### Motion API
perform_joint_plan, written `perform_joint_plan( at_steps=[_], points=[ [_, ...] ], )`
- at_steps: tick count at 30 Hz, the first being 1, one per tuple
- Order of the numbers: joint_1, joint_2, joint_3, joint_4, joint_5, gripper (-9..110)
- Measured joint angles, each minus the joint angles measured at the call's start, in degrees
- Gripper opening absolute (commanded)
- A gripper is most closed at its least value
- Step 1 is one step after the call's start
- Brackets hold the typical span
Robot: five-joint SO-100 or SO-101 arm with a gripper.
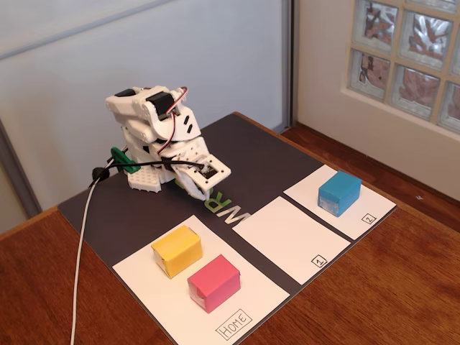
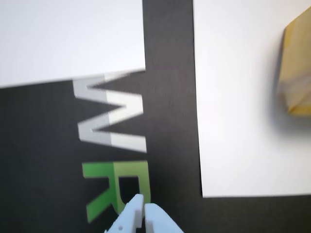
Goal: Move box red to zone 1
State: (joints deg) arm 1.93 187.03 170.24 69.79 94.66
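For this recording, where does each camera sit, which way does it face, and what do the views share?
Fixed view: stands off the mat's corner, raised, looking down across it at the folded arm, its claw, the red box and zone 1.
Wrist view: rides on the arm, looking straight down at the mat lettering; only the shut claw tips show.
Shared: the yellow box, lettering, claw.

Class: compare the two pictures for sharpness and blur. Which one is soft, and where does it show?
Fixed view: sharp and evenly lit; the red box has crisp edges. Wrist view: mostly sharp; the letters are clear, but the yellow box is fuzzy, and the gripper tips are soft.
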Motion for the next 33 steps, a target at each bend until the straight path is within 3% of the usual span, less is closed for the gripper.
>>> perform_joint_plan(
  at_steps=[5, 17, 24, 30, 33],
  points=[
    [-0.4, -19.1, -11.4, -7.3, -1.7, 0],
    [6.0, -58.9, -51.9, -8.4, -3.5, 0],
    [8.0, -73.6, -67.2, -7.1, 5.2, 0],
    [8.1, -77.9, -69.2, -6.9, 9.7, 0],
    [8.1, -80.1, -69.3, -6.3, 17.8, 0]
  ],
)
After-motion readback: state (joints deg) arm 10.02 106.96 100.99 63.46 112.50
